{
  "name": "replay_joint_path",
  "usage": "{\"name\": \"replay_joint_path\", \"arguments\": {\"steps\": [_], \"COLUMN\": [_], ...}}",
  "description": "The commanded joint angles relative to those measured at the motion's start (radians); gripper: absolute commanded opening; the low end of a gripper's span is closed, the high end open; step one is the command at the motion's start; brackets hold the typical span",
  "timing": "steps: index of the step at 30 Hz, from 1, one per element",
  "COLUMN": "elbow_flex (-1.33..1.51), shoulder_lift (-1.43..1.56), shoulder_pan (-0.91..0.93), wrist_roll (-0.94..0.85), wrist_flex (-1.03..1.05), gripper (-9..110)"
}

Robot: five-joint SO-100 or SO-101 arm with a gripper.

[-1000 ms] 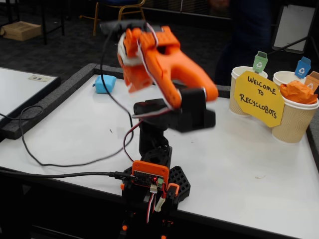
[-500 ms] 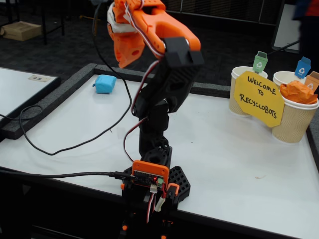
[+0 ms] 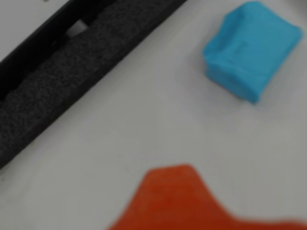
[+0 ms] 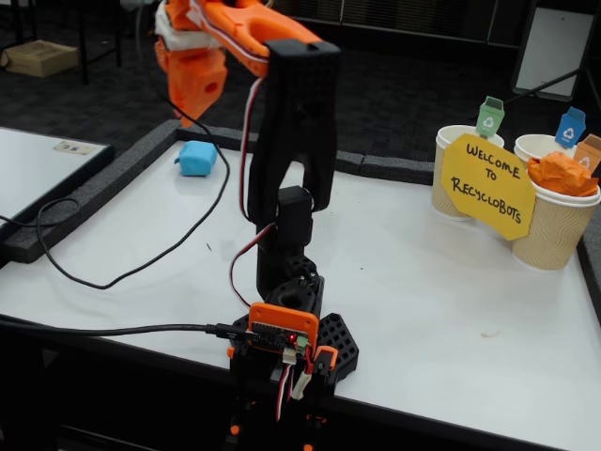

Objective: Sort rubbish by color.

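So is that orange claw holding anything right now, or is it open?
Gripper: raised above the light blue wad and not touching it; whether it is open or shut cannot be told, and nothing shows in its grip.

The wrist view is blurred throughout; an orange gripper finger (image 3: 192, 201) is cut off by its bottom edge. In the fixed view the gripper (image 4: 192, 89) runs past the top edge; its jaws are unreadable.

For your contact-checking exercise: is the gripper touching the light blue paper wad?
Apart. In the fixed view the gripper hangs above the light blue wad, with the dark foam border visible between them; the wrist view also shows the wad lying alone on the white table.
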Motion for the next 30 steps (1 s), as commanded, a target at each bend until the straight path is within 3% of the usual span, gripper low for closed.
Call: {"name": "replay_joint_path", "arguments": {"steps": [1,11,18,30], "elbow_flex": [-0.202,-0.446,-0.617,-0.741], "shoulder_lift": [-0.048,-0.304,-0.459,-0.578], "shoulder_pan": [-0.017,0.0,0.11,0.207], "wrist_roll": [-0.014,-0.026,-0.026,-0.026], "wrist_flex": [-0.009,-0.015,-0.044,-0.127], "gripper": [0,3,3,3]}}
